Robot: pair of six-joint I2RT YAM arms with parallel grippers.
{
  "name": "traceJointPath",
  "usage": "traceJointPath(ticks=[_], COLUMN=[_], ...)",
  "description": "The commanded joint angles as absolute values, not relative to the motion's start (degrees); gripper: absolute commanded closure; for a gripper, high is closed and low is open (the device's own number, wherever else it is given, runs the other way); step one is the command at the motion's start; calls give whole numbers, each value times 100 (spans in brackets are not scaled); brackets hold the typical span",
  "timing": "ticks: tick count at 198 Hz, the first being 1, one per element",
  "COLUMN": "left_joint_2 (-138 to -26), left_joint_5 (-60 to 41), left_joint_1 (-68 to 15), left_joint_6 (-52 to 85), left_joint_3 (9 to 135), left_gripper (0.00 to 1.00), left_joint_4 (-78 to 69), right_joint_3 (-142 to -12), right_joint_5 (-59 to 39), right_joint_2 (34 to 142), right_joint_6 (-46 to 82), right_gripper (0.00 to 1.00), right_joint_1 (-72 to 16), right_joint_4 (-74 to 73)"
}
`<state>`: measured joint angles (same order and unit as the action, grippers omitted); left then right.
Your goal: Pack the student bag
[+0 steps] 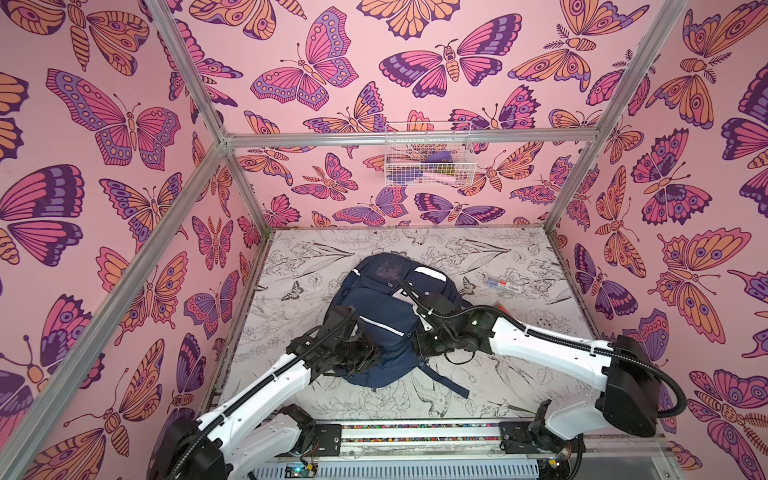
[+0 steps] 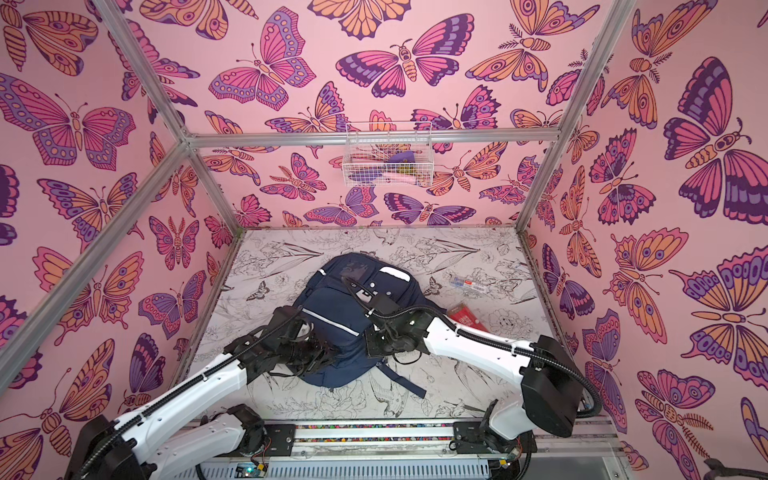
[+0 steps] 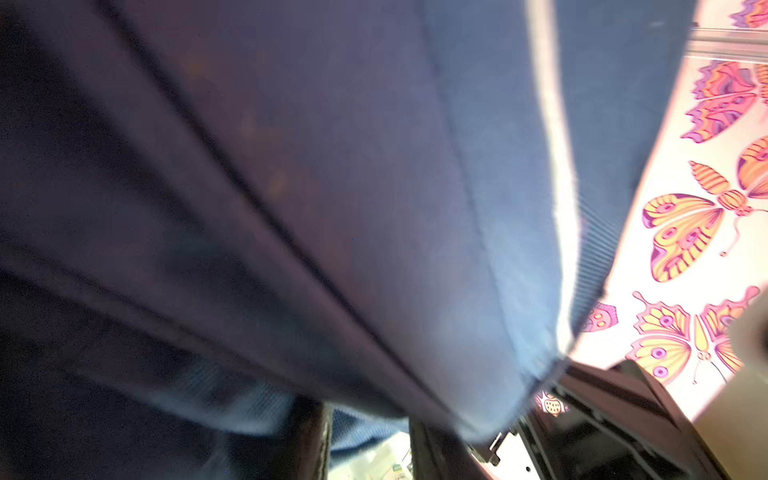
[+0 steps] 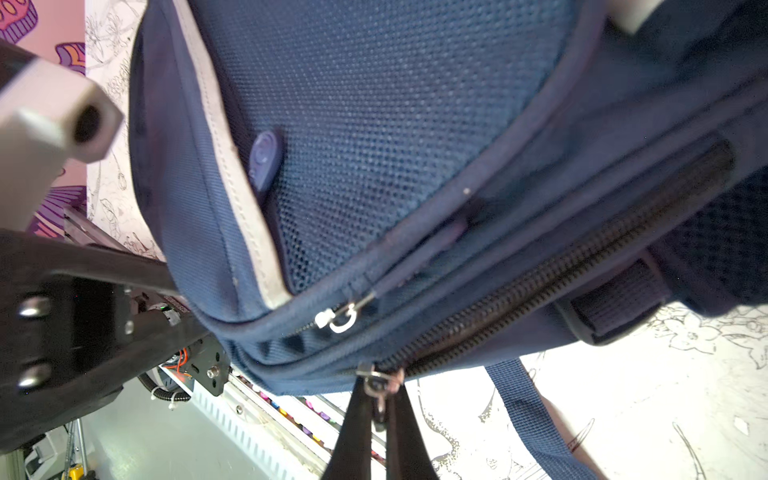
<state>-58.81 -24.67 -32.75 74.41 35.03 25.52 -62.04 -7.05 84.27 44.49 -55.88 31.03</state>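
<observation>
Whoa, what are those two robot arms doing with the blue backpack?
They're getting the navy backpack ready for packing; it lies flat on the flowery table. The right arm's fingers are pinched shut on a zipper pull. The left arm's fingers have a fold of its fabric between them. A pen pack waits on the table beside it.

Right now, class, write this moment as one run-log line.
student bag: flat on table | right jaws: shut on zip pull | left jaws: fabric between, grip unclear
</observation>
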Motion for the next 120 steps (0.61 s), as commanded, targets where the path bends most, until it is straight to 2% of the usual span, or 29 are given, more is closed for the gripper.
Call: traceJointPath(ticks=[1, 34, 83, 120], left_joint_2=[-6046, -5880, -5437, -5335], left_joint_5=[-2396, -2276, -2020, -1931], left_joint_1=[-3296, -3187, -3077, -3076], left_joint_6=[7709, 7608, 7337, 7163], left_joint_3=[3723, 3633, 3513, 3389], left_gripper=[76, 100, 100, 100], left_joint_4=[2216, 2221, 2733, 2990], right_joint_3=[-6379, -6423, -6710, -6678], right_joint_5=[-770, -440, 530, 509], right_joint_2=[8135, 8105, 8244, 8290], right_joint_6=[4553, 4362, 3737, 3265], right_gripper=[100, 100, 100, 100], right_joint_1=[-5677, -5669, -5441, -4696], right_joint_4=[2997, 3387, 4647, 4860])
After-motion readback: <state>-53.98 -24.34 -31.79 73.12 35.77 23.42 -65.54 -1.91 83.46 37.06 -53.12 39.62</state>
